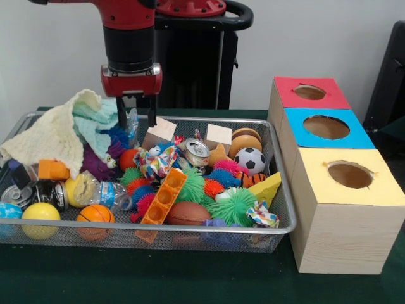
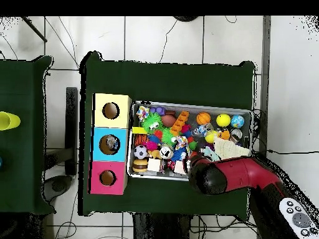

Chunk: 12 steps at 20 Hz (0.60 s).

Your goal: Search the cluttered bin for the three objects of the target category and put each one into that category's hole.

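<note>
At twelve o'clock of the wire bin (image 1: 283,209), gripper (image 1: 135,112) hangs fingers spread beside the cloth (image 1: 57,130), empty. Soccer ball (image 1: 251,160) lies at two o'clock; three holed boxes (image 1: 345,206) stand beside.

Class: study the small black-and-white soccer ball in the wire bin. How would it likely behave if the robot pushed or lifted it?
The small black-and-white soccer ball is round, so a push would probably roll it. It sits atop loose toys in the wire mesh bin, so it may drop between them. Its smooth skin could slip from a pinch.
</note>
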Each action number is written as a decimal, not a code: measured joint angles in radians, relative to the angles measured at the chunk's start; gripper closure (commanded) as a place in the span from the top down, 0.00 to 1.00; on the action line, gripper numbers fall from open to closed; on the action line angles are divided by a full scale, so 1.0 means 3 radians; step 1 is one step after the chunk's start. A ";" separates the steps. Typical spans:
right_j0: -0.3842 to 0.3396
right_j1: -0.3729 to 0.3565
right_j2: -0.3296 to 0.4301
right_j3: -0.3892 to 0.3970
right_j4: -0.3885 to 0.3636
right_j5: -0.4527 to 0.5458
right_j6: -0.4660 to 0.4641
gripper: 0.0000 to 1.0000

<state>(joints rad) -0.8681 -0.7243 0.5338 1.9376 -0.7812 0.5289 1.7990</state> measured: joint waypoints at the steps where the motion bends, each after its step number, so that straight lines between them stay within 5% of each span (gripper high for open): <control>1: 0.0000 0.0005 0.0000 0.0000 0.0000 0.0000 0.0000 1.00; 12: 0.0000 0.0008 -0.0008 0.0000 -0.0020 0.0000 0.0000 1.00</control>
<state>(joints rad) -0.8680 -0.7219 0.5314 1.9375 -0.7873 0.5289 1.7990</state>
